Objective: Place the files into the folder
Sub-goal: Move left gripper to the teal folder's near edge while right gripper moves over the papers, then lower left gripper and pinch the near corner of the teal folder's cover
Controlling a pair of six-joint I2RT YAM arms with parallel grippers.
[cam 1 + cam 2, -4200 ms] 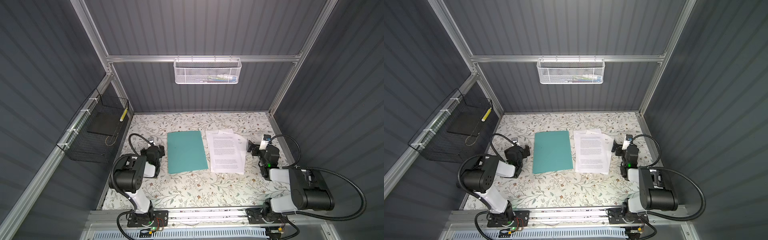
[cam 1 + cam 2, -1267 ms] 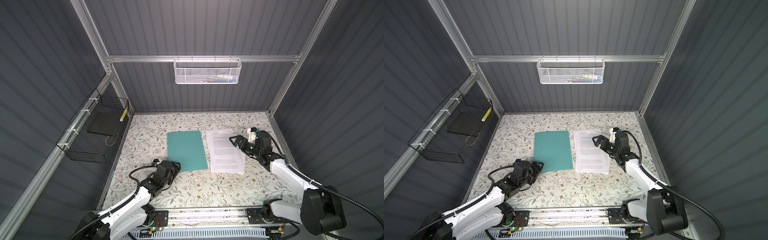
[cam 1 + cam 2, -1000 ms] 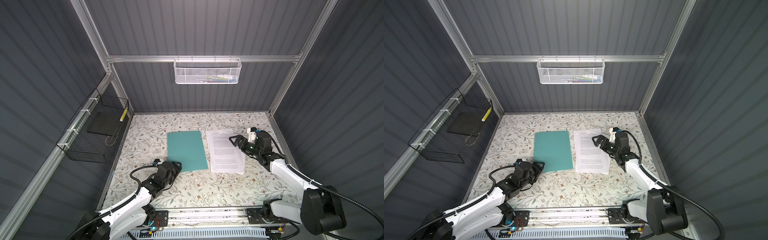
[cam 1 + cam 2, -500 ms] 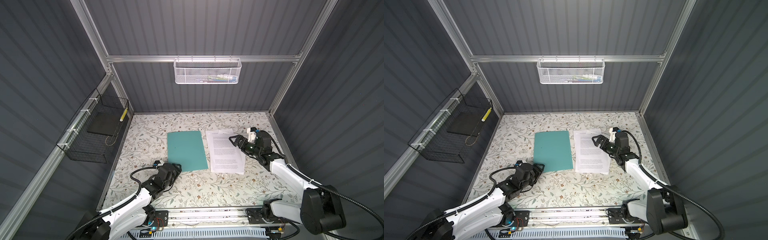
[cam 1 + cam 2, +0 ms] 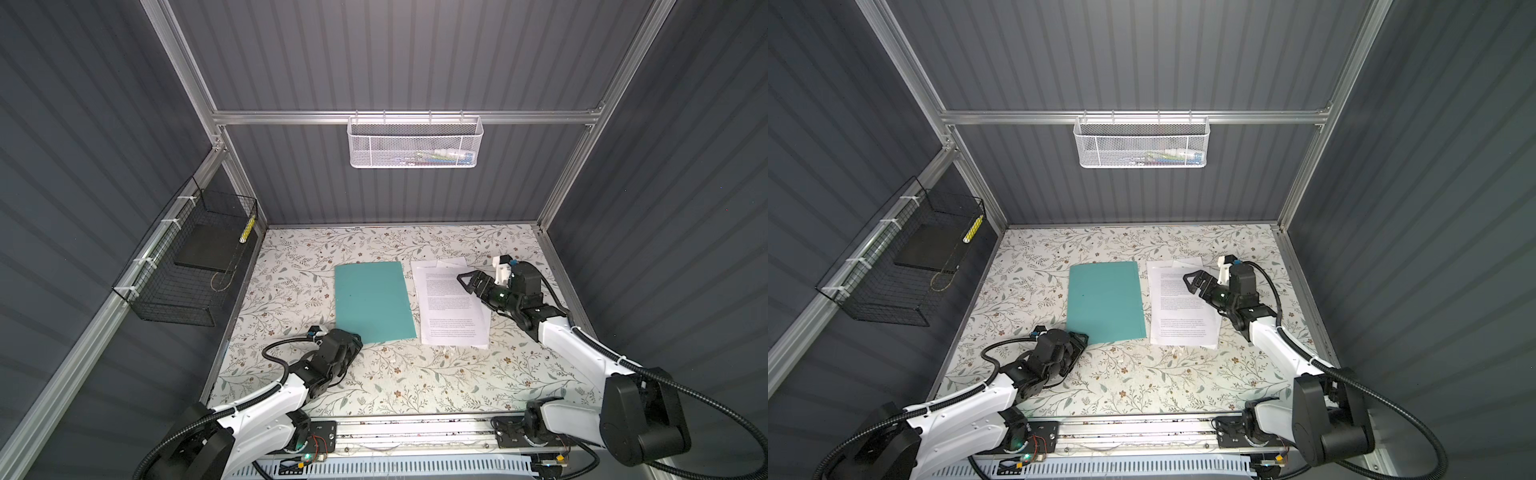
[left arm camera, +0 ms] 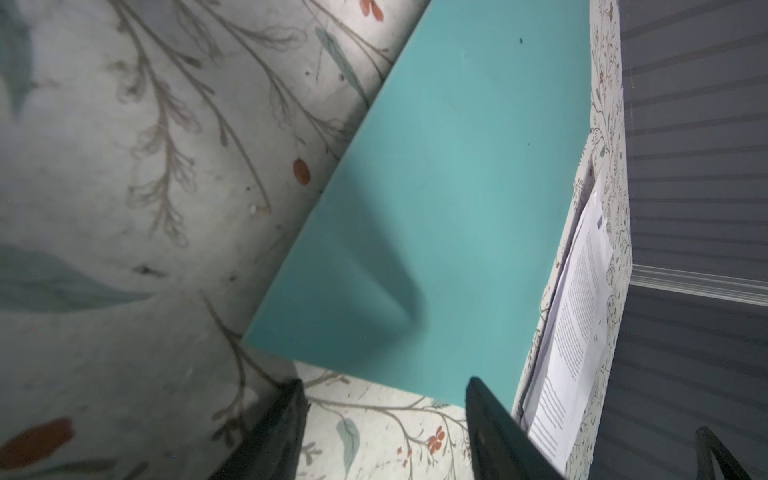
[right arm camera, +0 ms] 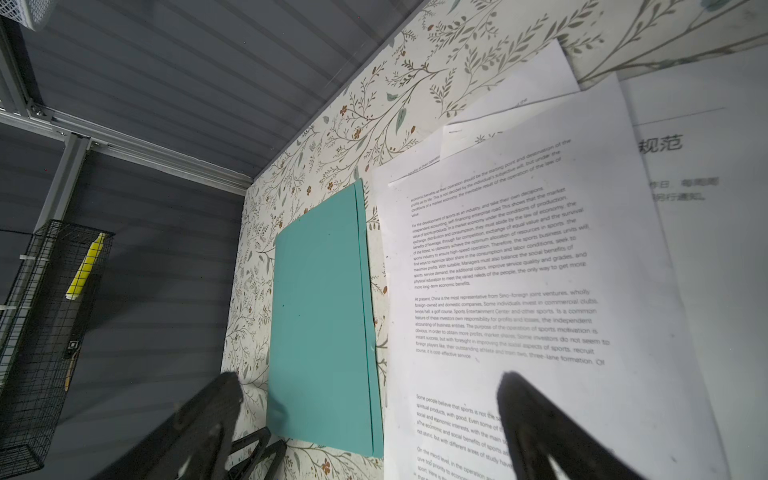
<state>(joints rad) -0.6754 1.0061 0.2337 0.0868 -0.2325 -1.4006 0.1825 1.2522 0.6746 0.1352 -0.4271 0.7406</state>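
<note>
The teal folder (image 5: pixel 372 301) (image 5: pixel 1104 299) lies shut and flat on the floral table cloth, left of centre. Beside it on the right lie the files (image 5: pixel 451 307) (image 5: pixel 1181 309), white printed sheets loosely stacked and slightly fanned. My left gripper (image 5: pixel 355 341) (image 6: pixel 385 384) is low at the folder's (image 6: pixel 457 187) near left corner, open, with only cloth between its fingers. My right gripper (image 5: pixel 467 281) (image 7: pixel 369 380) hovers over the far right part of the files (image 7: pixel 519 270), open wide and holding nothing. The folder (image 7: pixel 320 316) shows beyond it.
A black wire basket (image 5: pixel 195 266) hangs on the left wall with a dark slab and a yellow item in it. A white mesh basket (image 5: pixel 415 143) hangs on the back wall. Aluminium frame posts border the table.
Both arms have unfolded from their rest poses and reached out, the left to the folder's near corner, the right over the files. In the last second the left jaws narrowed slightly.
</note>
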